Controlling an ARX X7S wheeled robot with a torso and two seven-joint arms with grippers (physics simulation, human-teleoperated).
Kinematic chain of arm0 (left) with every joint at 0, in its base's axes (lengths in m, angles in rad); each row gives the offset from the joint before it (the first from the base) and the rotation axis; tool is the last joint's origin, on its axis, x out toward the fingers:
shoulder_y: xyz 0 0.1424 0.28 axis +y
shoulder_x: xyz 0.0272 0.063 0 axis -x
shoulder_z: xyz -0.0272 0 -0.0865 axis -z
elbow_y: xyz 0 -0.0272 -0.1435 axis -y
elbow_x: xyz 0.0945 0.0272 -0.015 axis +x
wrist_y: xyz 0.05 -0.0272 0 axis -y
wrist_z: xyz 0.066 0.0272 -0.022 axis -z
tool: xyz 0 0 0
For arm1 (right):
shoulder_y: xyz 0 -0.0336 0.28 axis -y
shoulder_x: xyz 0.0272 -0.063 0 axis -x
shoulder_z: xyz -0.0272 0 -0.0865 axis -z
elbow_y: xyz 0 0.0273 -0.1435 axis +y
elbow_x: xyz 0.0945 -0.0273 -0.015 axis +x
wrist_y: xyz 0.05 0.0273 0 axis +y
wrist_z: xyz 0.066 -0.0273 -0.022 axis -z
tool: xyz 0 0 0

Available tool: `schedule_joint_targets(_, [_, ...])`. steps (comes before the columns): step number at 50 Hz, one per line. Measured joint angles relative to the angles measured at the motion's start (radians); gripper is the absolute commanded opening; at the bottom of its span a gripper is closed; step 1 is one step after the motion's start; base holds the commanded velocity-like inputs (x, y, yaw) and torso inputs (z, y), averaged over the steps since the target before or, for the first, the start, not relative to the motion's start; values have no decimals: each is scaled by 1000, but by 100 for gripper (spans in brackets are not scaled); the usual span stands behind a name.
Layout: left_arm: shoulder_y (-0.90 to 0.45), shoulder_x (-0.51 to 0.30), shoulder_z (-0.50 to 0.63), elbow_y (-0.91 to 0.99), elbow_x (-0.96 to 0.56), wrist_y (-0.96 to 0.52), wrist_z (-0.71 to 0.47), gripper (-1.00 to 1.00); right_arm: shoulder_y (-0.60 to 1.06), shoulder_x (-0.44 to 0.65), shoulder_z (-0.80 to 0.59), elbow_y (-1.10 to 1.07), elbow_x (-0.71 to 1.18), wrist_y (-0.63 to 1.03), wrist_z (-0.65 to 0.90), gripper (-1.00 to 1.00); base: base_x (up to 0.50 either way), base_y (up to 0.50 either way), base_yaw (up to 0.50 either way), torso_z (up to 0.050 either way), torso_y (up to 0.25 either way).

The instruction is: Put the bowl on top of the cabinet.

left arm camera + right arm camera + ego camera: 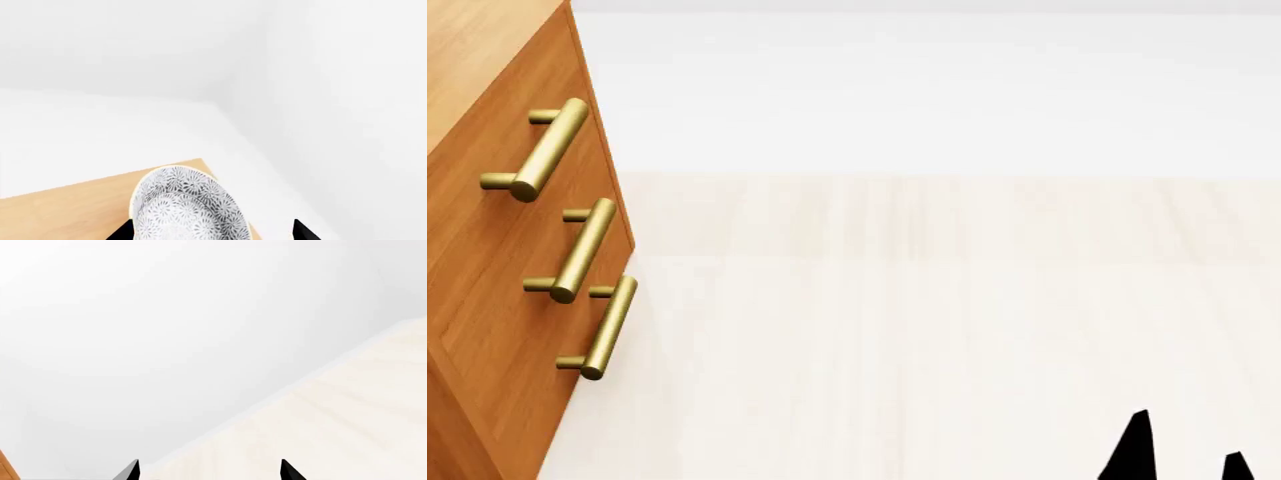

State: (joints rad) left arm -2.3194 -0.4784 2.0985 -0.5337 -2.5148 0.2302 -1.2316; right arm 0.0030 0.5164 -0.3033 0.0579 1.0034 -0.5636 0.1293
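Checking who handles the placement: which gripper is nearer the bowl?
Left. The left gripper has the bowl between its fingertips over the cabinet top; the right gripper faces bare floor and wall, no bowl in view.

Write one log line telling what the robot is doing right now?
left tool: around bowl, grip unclear | bowl: over cabinet top, near corner | right tool: open, empty, over floor | task: release not confirmed
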Motion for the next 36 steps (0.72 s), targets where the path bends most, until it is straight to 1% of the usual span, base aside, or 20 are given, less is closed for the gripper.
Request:
schedule_joint_targets(9, [-15, 34, -11, -29, 67, -58, 0, 100, 4, -2, -1, 3, -5, 5, 2, 100, 0, 0, 0, 0, 0])
schedule_joint_targets(16, [-24, 51, -65, -35, 165, -119, -31, 100, 6, -3, -1, 4, -5, 7, 2, 100, 0, 0, 0, 0, 0])
schedule_joint_targets(22, [-28, 60, -150, -27, 285, -188, -80, 100, 4, -2, 2, 2, -1, 8, 0, 100, 0, 0, 0, 0, 0])
schedule_joint_targets(30, [-30, 64, -291, 9, 452, -292, -151, 100, -3, -1, 7, -4, 3, 5, -2, 100, 0, 0, 0, 0, 0])
schedule_joint_targets(36, [-29, 63, -379, 46, 547, -356, -194, 100, -8, 0, 9, -10, 4, 3, -4, 100, 0, 0, 0, 0, 0])
